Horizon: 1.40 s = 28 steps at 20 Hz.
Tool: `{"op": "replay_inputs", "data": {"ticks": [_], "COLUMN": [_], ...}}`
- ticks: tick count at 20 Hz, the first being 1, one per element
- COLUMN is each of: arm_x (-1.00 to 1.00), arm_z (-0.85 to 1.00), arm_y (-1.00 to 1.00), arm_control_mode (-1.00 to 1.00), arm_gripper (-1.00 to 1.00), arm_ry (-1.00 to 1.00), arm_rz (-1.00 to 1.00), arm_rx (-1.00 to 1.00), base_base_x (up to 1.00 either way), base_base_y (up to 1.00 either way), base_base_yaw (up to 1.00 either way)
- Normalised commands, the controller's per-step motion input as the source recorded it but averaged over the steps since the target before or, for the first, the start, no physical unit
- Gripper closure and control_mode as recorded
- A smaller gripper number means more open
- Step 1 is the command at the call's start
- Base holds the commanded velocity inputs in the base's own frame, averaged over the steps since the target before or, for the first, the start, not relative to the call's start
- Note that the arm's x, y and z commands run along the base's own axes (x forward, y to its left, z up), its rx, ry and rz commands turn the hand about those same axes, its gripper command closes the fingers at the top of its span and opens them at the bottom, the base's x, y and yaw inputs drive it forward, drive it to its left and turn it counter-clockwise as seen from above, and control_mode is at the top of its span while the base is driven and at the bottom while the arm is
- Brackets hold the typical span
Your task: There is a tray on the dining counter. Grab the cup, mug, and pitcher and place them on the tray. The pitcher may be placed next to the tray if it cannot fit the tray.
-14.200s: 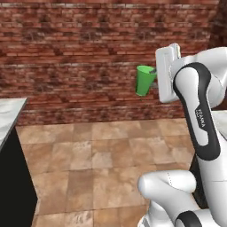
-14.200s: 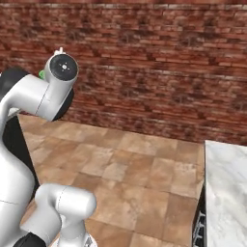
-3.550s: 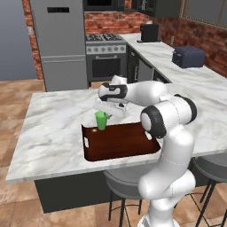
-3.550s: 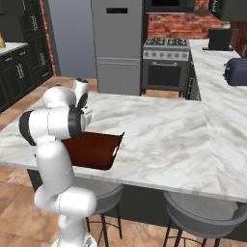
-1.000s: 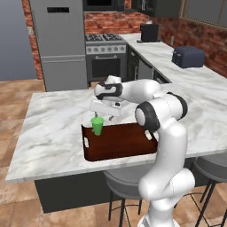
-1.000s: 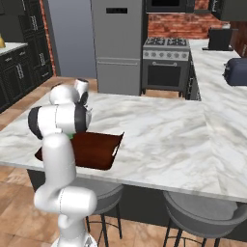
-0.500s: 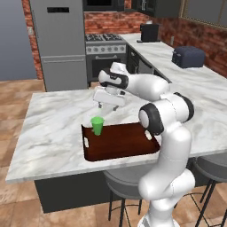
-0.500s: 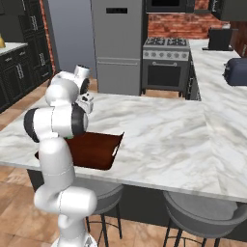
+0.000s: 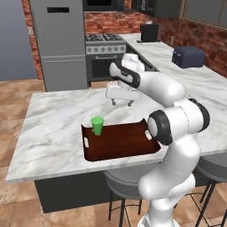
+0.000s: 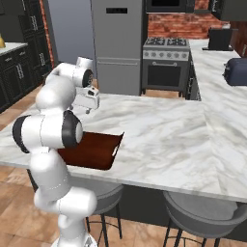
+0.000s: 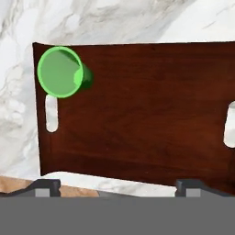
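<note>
Now the green cup stands upright inside the tray, in the corner nearest the tray's left short end and its far long edge. Seen from the hand camera, the cup sits just beside one white cut-out handle, with its open mouth facing up, and the rest of the tray floor is bare dark wood. The tray lies on the dining counter, a white marble island with grey veins, close to the counter's near edge.

The gripper hangs in the air above the counter, beyond the tray's far edge and raised well above the cup. It is apart from the cup, which sits lower and toward the left in the left base view. Its two fingers point downward and stand spread wide, with nothing between them. In the hand view the two dark fingertips appear far apart at the bottom. In the right base view the gripper hovers over the marble behind the tray.

Behind the island stand a grey refrigerator and a stove.
</note>
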Motion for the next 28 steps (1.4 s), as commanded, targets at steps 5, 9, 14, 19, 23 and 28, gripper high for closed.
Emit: {"op": "replay_inputs", "data": {"ticks": [5,9,14,19,23,28], "arm_x": [-0.65,-0.50,-0.40,-0.43,-0.58,-0.59], "arm_z": [0.41,0.49,0.43,0.43,0.24,0.24], "arm_y": [-0.24,-0.36,-0.27,-0.24,-0.24,-0.32], "arm_control_mode": [-1.00,-1.00,-1.00,-1.00,-1.00,-1.00], "arm_gripper": [-1.00,-1.00,-1.00,-1.00,-1.00,-1.00], "arm_ry": [-0.22,-0.21,-0.15,-0.08,0.00,0.00], "arm_rz": [0.01,0.00,0.00,0.00,0.00,0.00], "arm_rx": [-0.11,-0.01,0.00,0.00,0.00,0.00], "base_base_x": [0.00,0.00,0.00,0.00,0.00,0.00], "base_base_y": [0.00,0.00,0.00,0.00,0.00,0.00], "base_base_yaw": [0.00,0.00,0.00,0.00,0.00,0.00]}}
